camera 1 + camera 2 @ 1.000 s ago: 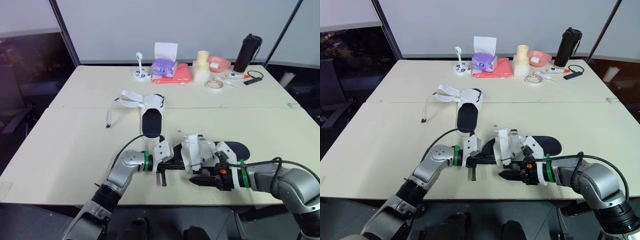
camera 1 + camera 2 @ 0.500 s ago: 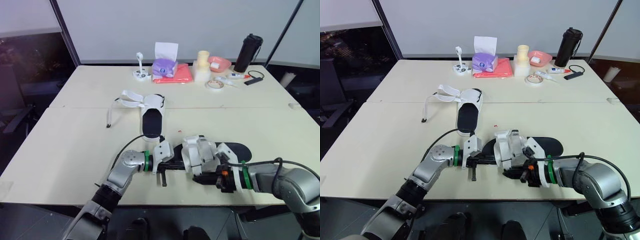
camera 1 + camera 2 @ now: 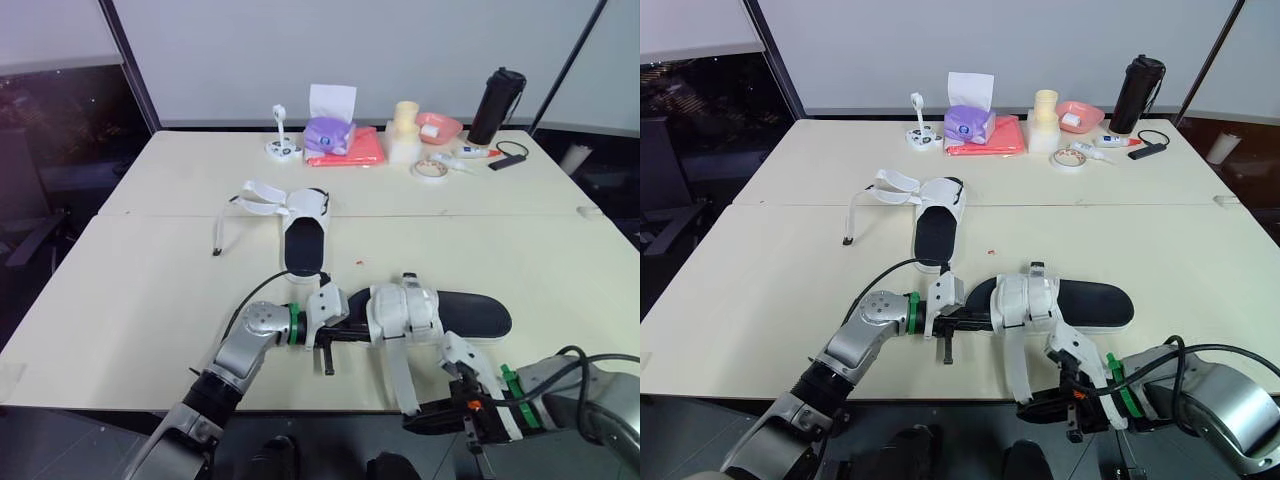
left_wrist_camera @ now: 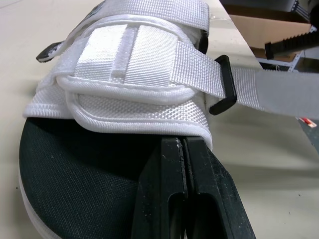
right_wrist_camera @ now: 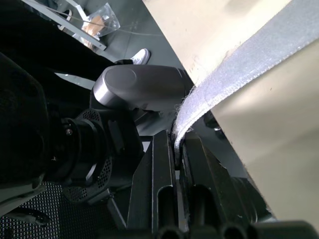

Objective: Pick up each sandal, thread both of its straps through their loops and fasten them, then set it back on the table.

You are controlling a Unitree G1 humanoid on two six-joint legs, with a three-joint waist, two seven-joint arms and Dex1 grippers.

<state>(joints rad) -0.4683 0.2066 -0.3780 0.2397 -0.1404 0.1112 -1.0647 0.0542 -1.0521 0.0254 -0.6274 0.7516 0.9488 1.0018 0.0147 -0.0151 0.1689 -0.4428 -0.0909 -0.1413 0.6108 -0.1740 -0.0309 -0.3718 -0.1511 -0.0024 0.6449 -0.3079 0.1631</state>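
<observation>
Just off the table (image 3: 140,300), right hand (image 3: 414,419) clamps the sandal strap (image 3: 397,375); left hand (image 3: 348,331) pinches its sole (image 3: 476,315).

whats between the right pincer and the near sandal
The white strap, stretched from the sandal to the right pincer gripping its end; the left eye view shows it.

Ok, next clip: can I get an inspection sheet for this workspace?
Surface: two cream tables pushed together.
Job's things: near sandal lies at the front edge, its strap runs through the loop and past that edge; far sandal lies with straps unfastened.
Clutter: tissue box, red cloth, black bottle, tape roll along the far edge.
Tools: left tool shut on near sandal; right tool shut on strap.
Cables: left-arm cable, right-arm cable on the forearms; loose cable by the bottle.
Surroundings: white wall, dark window on the left.
</observation>
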